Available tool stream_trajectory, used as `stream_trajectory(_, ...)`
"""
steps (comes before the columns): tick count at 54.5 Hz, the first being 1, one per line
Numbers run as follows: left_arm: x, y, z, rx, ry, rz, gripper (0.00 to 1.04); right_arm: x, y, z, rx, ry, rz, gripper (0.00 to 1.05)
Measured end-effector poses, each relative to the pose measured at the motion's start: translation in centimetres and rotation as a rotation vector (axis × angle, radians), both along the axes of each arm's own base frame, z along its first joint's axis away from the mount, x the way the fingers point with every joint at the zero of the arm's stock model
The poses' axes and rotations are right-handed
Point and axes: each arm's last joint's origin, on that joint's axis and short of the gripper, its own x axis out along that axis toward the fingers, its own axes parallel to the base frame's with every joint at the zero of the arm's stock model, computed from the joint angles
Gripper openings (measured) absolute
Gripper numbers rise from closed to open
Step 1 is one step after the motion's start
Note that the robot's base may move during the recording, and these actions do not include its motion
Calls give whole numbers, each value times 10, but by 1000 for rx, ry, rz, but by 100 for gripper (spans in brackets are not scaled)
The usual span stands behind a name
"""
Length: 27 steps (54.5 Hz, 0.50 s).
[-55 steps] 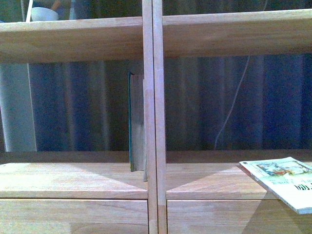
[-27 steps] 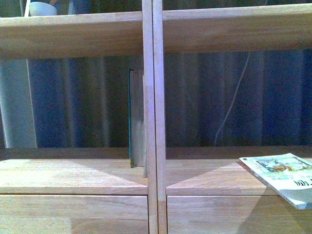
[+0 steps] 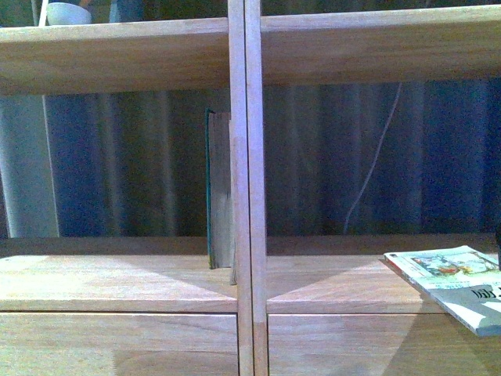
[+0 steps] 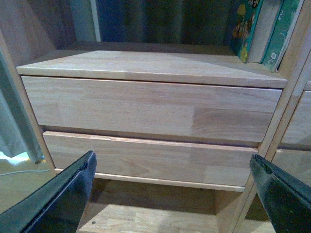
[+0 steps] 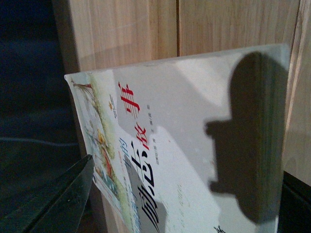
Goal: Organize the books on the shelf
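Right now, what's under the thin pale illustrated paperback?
Light wood shelf board lies under the paperback, whose near corner overhangs the drawer front. Anything beneath it is hidden.

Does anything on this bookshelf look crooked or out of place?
Yes: the pale paperback lies flat and skewed in the right compartment, jutting past the front edge of the shelf; the teal book stands upright.

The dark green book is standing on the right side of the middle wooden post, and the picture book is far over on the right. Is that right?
Not quite. The front view shows the dark green book standing on the left side of the middle wooden post, against it. The picture book is far over on the right.
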Motion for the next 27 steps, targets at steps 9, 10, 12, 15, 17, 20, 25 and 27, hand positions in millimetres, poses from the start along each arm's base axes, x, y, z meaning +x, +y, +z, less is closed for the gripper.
stream_trajectory(9, 0, 0, 0, 0, 0, 0, 97, 4, -2, 3, -1, -7, -5, 98)
stream_trajectory(10, 0, 0, 0, 0, 0, 0, 97, 4, -2, 2, -1, -7, -5, 98)
stream_trajectory(12, 0, 0, 0, 0, 0, 0, 97, 5, -2, 2, 0, -7, -4, 98)
stream_trajectory(15, 0, 0, 0, 0, 0, 0, 97, 5, -2, 2, 0, -6, -4, 98)
stream_trajectory(17, 0, 0, 0, 0, 0, 0, 97, 6, -2, 1, 0, -4, -5, 98)
stream_trajectory(20, 0, 0, 0, 0, 0, 0, 97, 6, -2, 0, 3, -3, -6, 92)
stream_trajectory(25, 0, 0, 0, 0, 0, 0, 97, 6, -2, 0, 6, -3, -9, 75)
stream_trajectory(27, 0, 0, 0, 0, 0, 0, 97, 6, -2, 0, 5, -3, -11, 69)
